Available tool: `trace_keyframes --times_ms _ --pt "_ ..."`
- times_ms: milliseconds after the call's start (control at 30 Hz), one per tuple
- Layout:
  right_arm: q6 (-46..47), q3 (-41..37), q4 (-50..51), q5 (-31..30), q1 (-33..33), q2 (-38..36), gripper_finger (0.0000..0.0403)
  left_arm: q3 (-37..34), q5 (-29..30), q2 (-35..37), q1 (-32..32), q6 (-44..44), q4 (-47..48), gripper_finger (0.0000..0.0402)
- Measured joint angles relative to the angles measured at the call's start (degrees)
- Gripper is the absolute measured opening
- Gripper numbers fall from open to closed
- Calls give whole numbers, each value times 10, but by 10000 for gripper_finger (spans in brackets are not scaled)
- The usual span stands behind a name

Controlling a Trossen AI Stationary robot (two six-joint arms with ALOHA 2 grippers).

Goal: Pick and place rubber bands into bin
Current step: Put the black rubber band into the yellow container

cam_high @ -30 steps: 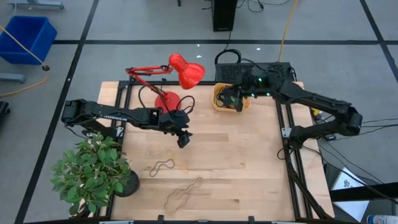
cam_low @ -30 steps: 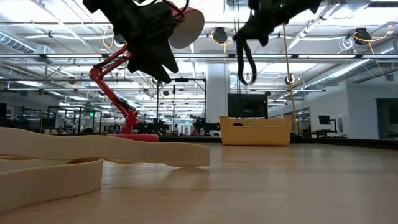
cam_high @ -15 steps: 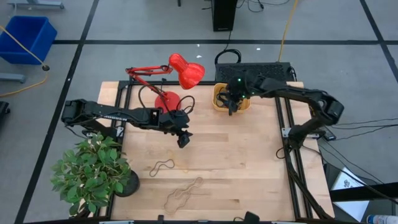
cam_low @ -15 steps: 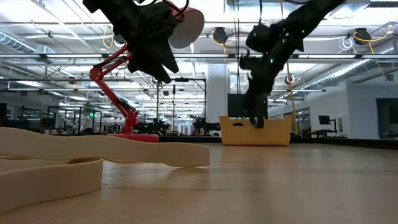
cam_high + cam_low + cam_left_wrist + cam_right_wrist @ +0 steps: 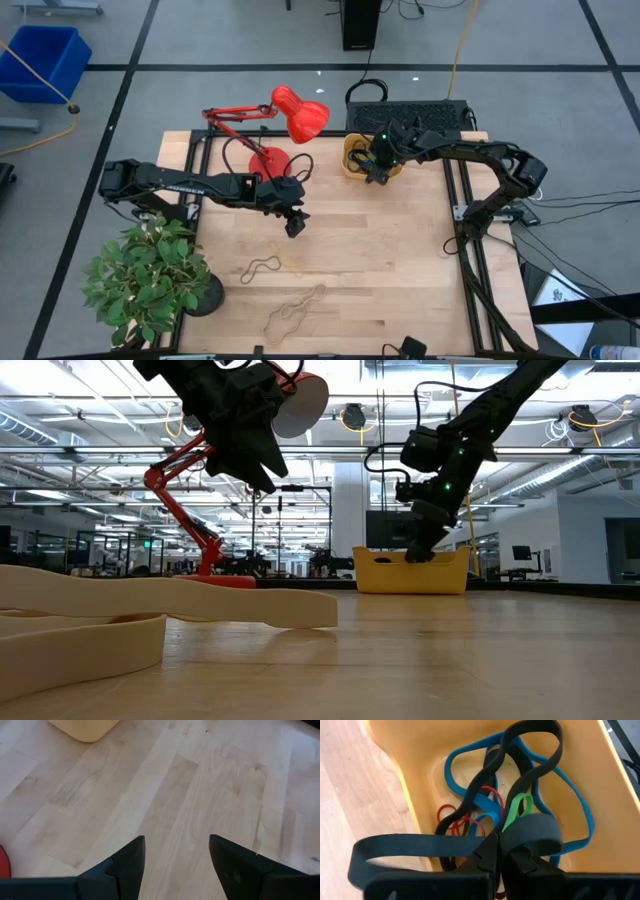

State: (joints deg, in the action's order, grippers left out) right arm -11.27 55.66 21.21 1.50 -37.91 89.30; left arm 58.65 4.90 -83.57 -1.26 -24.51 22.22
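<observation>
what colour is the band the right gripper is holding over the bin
Black; the right gripper pinches a black band, clearest in the right wrist view.

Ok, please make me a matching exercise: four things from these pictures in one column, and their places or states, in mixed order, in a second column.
Things
1. right gripper
2. left gripper
3. red lamp
4. tan rubber band

Places or states
A. lying flat on the table near the plant
B. open, over bare wood
C. inside the bin, shut on the black rubber band
D. standing at the table's far edge, beside the bin

Pairs: 1-C, 2-B, 3-D, 4-A
</observation>
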Motion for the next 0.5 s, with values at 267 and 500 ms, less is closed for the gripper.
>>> trace_keyframes --times_ms 267,500 --pt "0 -2 -16 0 0 0 40 0 12 0 0 0 0 228" --pt "1 -2 -26 -2 0 0 113 0 12 0 0 0 0 228"
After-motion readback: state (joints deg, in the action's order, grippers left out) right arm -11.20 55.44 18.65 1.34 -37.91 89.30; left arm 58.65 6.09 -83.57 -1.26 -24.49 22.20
